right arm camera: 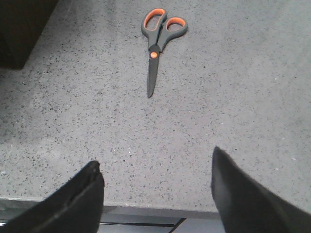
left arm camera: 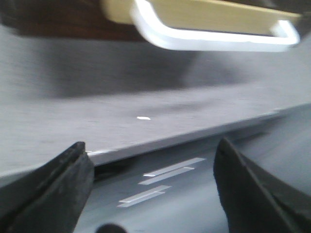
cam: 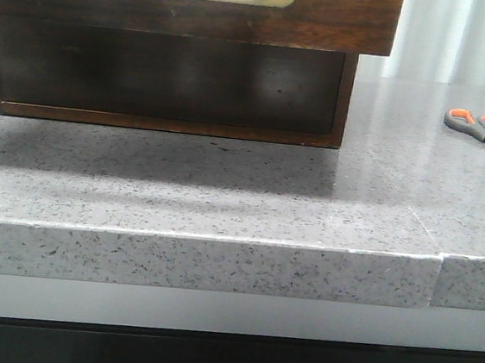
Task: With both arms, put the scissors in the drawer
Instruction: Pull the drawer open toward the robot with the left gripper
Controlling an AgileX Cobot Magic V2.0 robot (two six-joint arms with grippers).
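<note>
The scissors [cam: 484, 132] lie flat on the grey speckled counter at the far right, grey handles with orange-lined loops. In the right wrist view the scissors [right arm camera: 158, 44] lie ahead of my right gripper [right arm camera: 155, 162], blades pointing towards it. That gripper is open and empty over the counter's front edge. The drawer [cam: 330, 9] with the white cream-rimmed panel sits at the top of the wooden cabinet, only its lower edge in view. In the left wrist view the drawer panel [left arm camera: 214, 22] is ahead of my left gripper [left arm camera: 150, 145], which is open and empty near the counter's front edge.
The dark wooden cabinet [cam: 171, 79] stands on the counter [cam: 224, 188] at the back left, with a closed dark panel under the drawer. The counter has a thick front edge [cam: 199, 259]. A seam in the counter runs at the right [cam: 440, 254].
</note>
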